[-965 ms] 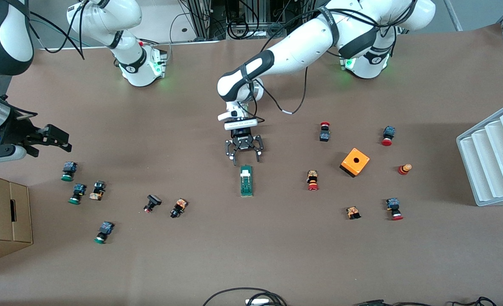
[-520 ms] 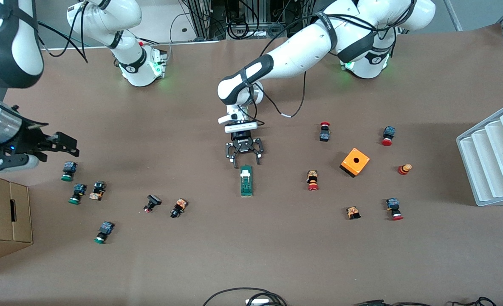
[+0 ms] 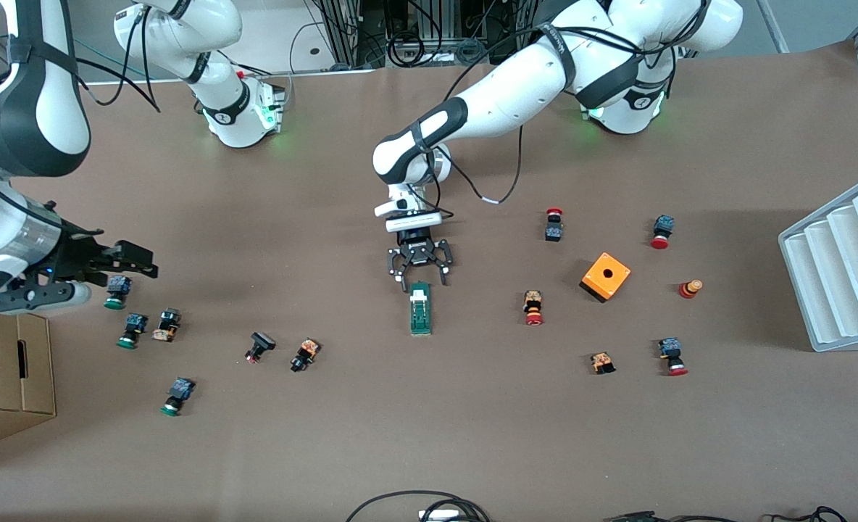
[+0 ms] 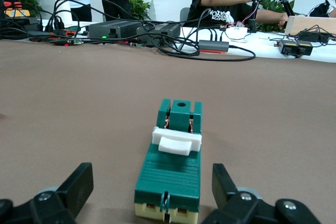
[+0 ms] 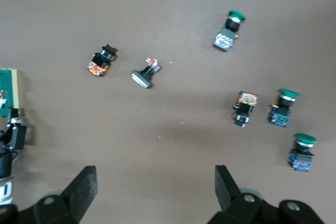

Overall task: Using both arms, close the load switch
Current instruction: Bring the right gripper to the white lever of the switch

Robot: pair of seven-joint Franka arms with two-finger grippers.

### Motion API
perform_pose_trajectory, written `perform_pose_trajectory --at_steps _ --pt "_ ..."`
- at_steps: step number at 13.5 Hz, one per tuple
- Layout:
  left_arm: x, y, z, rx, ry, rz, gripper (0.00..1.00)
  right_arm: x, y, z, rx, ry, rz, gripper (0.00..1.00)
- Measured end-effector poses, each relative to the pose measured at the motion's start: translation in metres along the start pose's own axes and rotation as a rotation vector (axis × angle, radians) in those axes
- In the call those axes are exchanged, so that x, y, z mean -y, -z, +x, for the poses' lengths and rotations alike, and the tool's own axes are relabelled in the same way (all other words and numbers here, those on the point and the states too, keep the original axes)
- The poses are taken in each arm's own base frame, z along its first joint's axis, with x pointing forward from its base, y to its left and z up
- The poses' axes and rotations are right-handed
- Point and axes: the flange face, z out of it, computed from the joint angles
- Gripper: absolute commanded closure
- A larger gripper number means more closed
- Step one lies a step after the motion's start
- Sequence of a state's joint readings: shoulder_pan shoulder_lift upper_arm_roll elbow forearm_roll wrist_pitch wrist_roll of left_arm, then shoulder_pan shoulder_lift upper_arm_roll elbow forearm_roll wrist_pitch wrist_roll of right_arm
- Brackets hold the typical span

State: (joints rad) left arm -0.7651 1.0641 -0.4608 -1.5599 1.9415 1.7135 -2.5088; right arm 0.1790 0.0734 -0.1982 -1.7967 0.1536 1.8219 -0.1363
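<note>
- The switch (image 3: 420, 309) lies flat near the middle of the table (image 3: 429, 435), long axis running toward the front camera, white lever (image 3: 419, 296) at the end nearer the arm bases.
- My left claw (image 3: 420, 274) sits low at that lever end, fingers (image 4: 79, 184) spread wide to either side of the body and touching nothing; the left wrist view shows the green housing centred between them.
- My right claw (image 3: 133, 259) hangs open and empty over the cluster of push-buttons (image 3: 133, 326) toward the right arm's end of the table, well apart from the switch.
- Handling judgement: the switch looks like rigid moulded plastic, light, with smooth sides, so it is likely to slide on the table if the lever is pushed without bracing.
- Recommended hold: pinch the green body (image 4: 170, 174) across its narrow width, on the ribbed section clear of the lever, and leave the lever free for the other claw to press.
- Risk: the lever (image 4: 176, 141) and the exposed contacts beside it appear the weakest parts; I would not clamp there.
</note>
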Motion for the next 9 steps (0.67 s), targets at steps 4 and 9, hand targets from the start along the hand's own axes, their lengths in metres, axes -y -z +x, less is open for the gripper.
perform_pose_trajectory --at_steps 4,9 --pt "-0.002 -0.010 0.004 -0.020 0.007 -0.005 0.00 0.049 -0.016 0.021 0.005 -0.061 -0.009 0.00" --pt "-0.004 -0.014 0.007 -0.024 0.000 -0.002 0.00 0.135 -0.041 0.038 0.018 -0.253 -0.006 0.00"
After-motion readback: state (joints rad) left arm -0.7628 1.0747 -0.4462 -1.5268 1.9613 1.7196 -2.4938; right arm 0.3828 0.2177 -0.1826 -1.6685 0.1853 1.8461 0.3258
